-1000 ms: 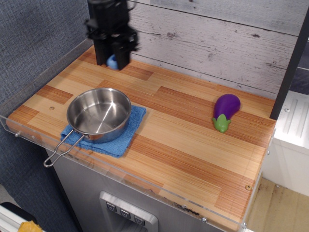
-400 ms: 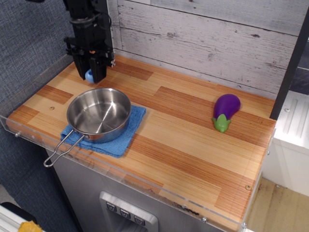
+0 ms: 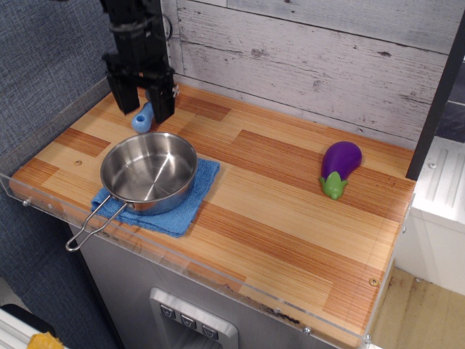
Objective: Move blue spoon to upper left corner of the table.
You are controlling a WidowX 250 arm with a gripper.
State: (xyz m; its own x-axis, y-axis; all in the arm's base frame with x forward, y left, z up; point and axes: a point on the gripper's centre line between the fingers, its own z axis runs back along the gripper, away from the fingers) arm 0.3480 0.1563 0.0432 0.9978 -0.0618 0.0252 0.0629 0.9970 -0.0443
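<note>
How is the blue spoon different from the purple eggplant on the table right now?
The blue spoon is light blue and slim; the eggplant is purple with a green cap and plumper. The spoon lies at the far left corner of the table, just behind the steel pan; the eggplant lies alone near the right side. The spoon sits between the open jaws of the gripper; nothing is near the eggplant. Both lie on the wood.

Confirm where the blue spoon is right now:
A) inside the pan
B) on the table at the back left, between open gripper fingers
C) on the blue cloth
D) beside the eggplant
B: the blue spoon lies on the table near its back-left corner, behind the pan, with the gripper fingers spread on either side.
</note>
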